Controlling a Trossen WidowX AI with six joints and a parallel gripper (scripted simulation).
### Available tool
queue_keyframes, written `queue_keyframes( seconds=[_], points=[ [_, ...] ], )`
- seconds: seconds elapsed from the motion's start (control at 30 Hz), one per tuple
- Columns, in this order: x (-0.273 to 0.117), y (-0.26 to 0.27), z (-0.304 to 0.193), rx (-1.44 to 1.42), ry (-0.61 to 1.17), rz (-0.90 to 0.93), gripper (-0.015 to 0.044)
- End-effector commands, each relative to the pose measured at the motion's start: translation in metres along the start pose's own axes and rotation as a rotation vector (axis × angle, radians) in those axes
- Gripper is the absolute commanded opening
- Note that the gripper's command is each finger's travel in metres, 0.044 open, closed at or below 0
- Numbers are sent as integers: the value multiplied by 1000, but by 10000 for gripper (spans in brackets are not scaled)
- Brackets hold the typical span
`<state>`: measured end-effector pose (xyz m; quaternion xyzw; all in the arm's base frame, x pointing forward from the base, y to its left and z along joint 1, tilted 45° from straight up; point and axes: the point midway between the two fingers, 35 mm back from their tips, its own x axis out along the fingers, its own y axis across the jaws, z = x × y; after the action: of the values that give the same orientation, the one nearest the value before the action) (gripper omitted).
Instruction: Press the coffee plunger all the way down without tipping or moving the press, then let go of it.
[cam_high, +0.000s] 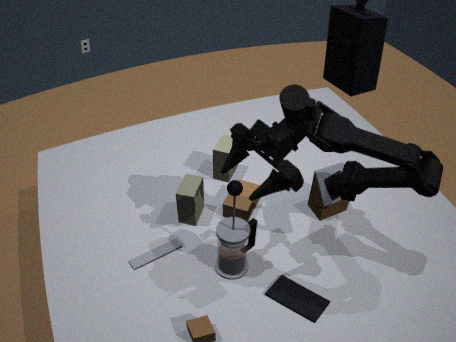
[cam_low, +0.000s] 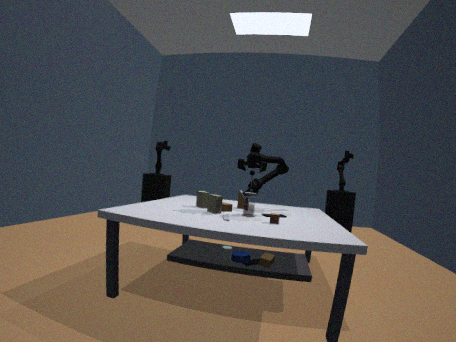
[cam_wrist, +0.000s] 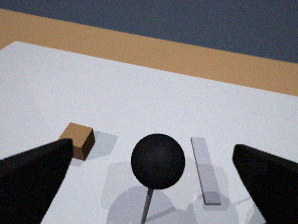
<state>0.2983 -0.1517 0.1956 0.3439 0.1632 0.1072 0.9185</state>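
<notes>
The plunger knob (cam_high: 235, 188) is up on its raised rod, so the pressing is not yet begun. The French press (cam_high: 232, 248) stands at lower centre of the top view. The gripper (cam_high: 249, 173) hangs above and behind it, fingers wide apart and empty. An orange block (cam_high: 241, 198) sits just behind the press, olive blocks (cam_high: 190, 199) nearby.
</notes>
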Motion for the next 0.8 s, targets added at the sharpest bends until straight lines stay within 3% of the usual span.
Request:
queue_keyframes(
  seconds=[0.0, 0.07, 0.43, 0.77],
  points=[
    [7, -3, -4, 22, 5, -1, 440],
    [8, -2, -4, 22, 4, -1, 440],
    [8, -2, -4, 22, 4, -1, 151],
    [8, -2, -4, 22, 4, -1, 128]
  ],
)
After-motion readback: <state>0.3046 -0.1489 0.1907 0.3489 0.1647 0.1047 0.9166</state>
